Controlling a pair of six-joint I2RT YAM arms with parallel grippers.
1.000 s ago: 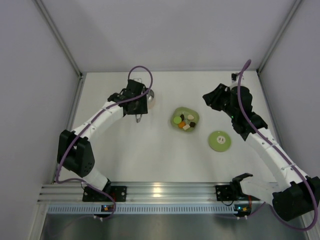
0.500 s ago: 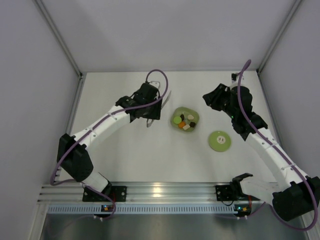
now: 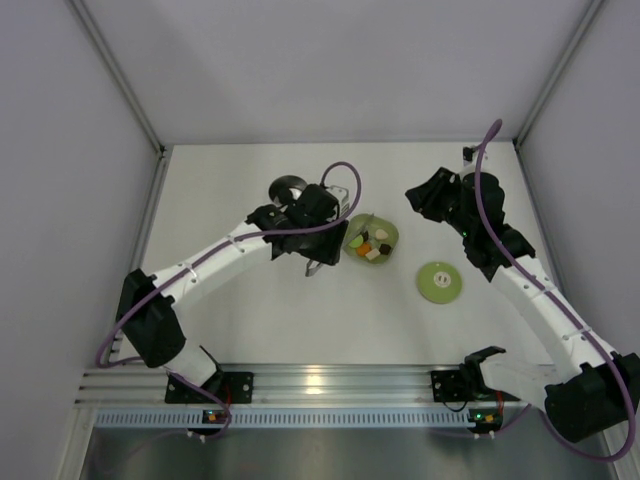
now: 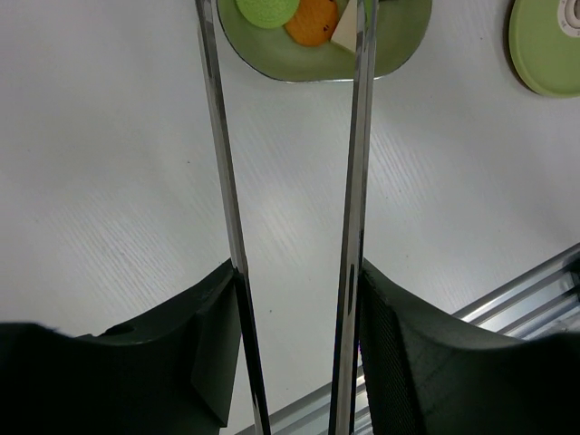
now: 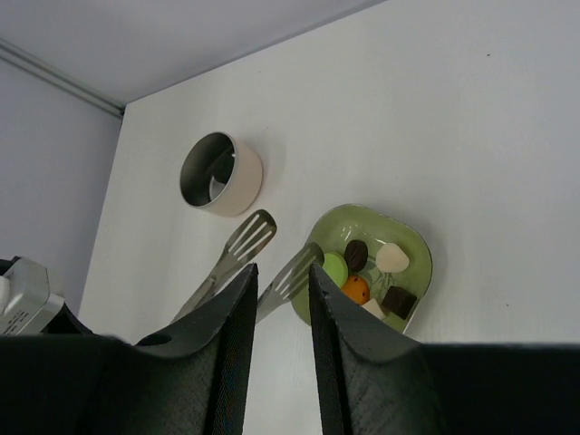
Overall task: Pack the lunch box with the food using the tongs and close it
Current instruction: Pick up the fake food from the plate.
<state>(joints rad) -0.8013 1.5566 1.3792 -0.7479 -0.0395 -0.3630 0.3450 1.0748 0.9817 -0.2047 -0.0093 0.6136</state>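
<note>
In the left wrist view the tongs (image 4: 223,181) tips — and dish (image 4: 399,41) — run off the top edge.

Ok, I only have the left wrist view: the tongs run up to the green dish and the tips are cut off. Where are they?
Observer: In the right wrist view the tongs are spread: one tip overlaps the dish rim beside the green disc, the other is over bare table outside it.
Operator: And the lunch box?
Observer: The lunch box stands open on the table, left of the dish, toward the back.
Operator: Right arm in the way?
Observer: No, the right gripper hangs empty, off to the dish's right.
</note>
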